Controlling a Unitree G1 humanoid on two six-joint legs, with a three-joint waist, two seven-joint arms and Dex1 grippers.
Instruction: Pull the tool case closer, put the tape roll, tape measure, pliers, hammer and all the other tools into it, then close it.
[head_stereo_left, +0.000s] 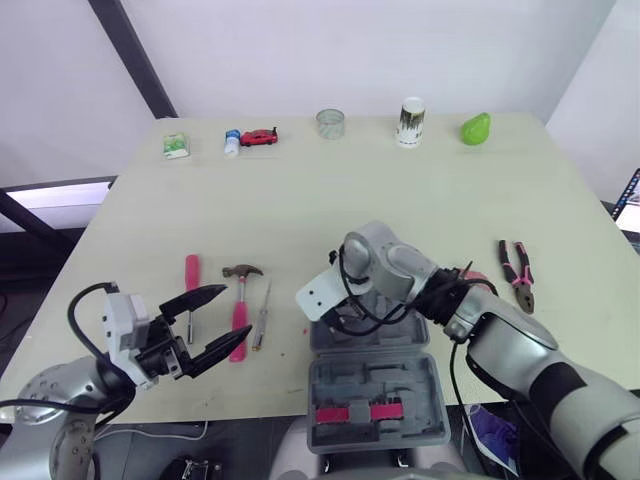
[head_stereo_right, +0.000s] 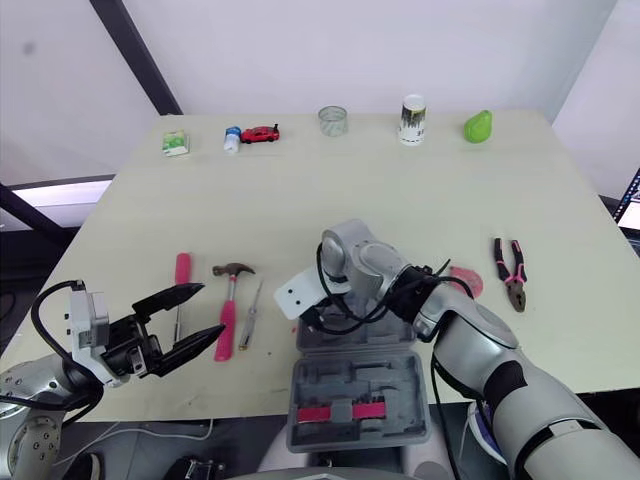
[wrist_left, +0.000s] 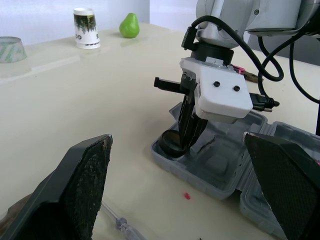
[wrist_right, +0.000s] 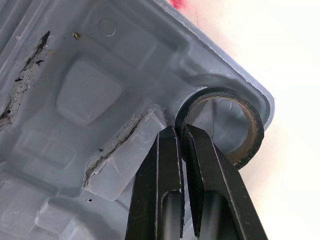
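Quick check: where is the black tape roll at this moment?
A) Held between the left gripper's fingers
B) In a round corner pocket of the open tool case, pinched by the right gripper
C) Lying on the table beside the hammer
B: the right wrist view shows the right gripper closed on the wall of the tape roll, which sits in a round corner recess of the tool case.

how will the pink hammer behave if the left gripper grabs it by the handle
The hammer looks stiff and probably head-heavy: its metal head would likely dip if the left gripper holds the pink handle low. Lying flat on the table, it seems unlikely to roll when nudged.
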